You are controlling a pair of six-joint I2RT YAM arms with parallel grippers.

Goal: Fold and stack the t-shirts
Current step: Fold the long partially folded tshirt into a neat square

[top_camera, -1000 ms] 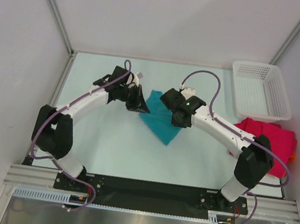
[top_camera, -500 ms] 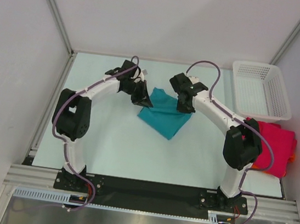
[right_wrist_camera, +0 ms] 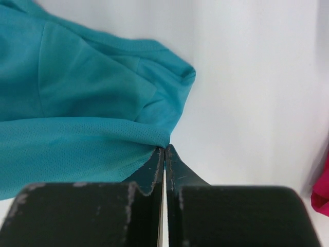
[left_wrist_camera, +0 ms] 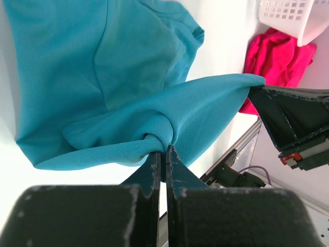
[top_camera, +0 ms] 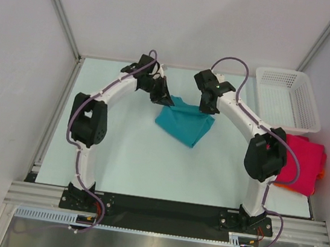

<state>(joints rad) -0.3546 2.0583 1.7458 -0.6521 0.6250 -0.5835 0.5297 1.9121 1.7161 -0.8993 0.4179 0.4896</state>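
A teal t-shirt hangs near the back middle of the table, stretched between both grippers. My left gripper is shut on its left corner; in the left wrist view the cloth is pinched at the jaw tips of that gripper. My right gripper is shut on the other corner, where its jaws clamp a teal edge. A crimson-pink t-shirt lies crumpled at the right edge, partly behind the right arm. An orange edge peeks out under it.
A white mesh basket stands at the back right corner, just behind the pink shirt. Grey walls close in the table on three sides. The black rail with the arm bases runs along the near edge.
Both arms have stretched toward the back of the table, carrying the teal shirt's held corners away from the bases. The shirt has been dragged back and hangs more spread out between them.
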